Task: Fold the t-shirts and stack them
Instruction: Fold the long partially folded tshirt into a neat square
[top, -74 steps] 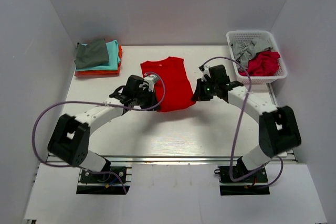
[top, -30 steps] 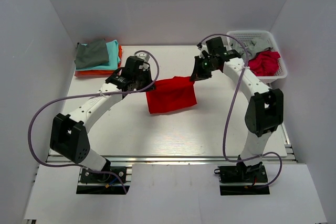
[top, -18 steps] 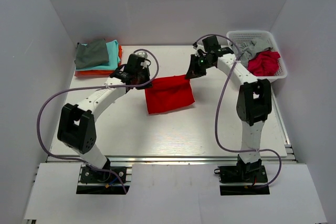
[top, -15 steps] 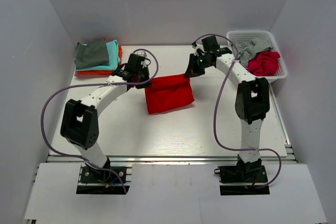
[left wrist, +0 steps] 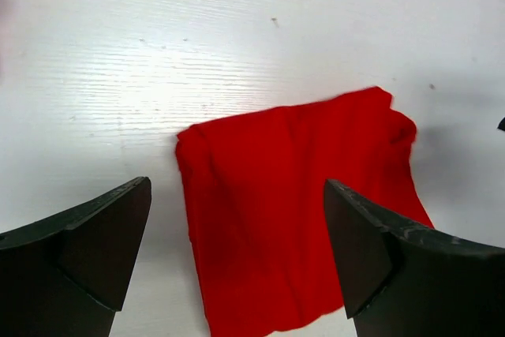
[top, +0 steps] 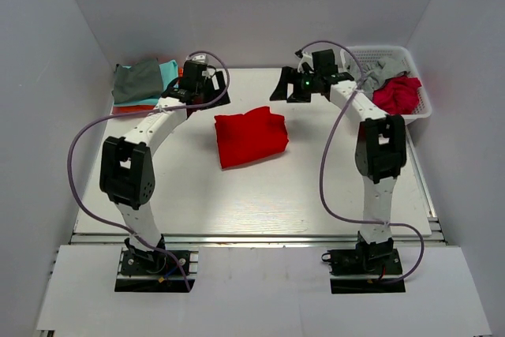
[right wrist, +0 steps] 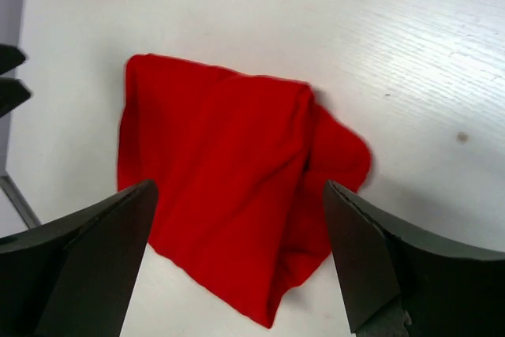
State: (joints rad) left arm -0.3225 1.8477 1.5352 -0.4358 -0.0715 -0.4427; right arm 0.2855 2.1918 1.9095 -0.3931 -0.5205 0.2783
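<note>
Both arms have let go: my left gripper and right gripper now hang wide open and empty above the red t-shirt, which has dropped, folded, at table centre. That fold looks finished, so I judge the shirt goes next to the stack at ten o'clock.

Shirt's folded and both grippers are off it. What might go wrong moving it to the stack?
1. The red shirt is unevenly folded: a lower layer bulges out past one edge, so it may fall open when lifted.
2. The left gripper hangs close to the folded stack; swinging there might nudge it crooked.
</note>
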